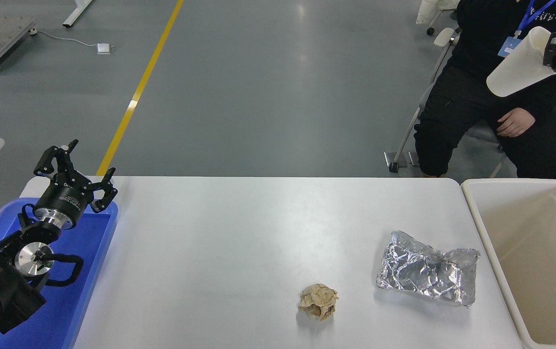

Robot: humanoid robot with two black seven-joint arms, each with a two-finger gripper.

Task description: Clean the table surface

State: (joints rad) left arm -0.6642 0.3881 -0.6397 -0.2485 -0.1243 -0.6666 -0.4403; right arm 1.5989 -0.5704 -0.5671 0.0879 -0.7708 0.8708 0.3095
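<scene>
The white table surface (239, 242) holds a crumpled brown paper ball (318, 301) near the front and a crumpled piece of silver foil (428, 275) to its right. My right gripper (551, 51) is high at the top right, shut on the rim of a white paper cup (517, 68) that hangs tilted in the air, beyond the table's far edge. My left gripper (76, 162) is parked open over the far end of the blue tray at the lower left.
A blue plastic tray (88, 271) lies at the table's left end. A beige bin (534, 252) stands at the right end. A person in black (481, 92) sits behind the far right corner, one hand on a knee.
</scene>
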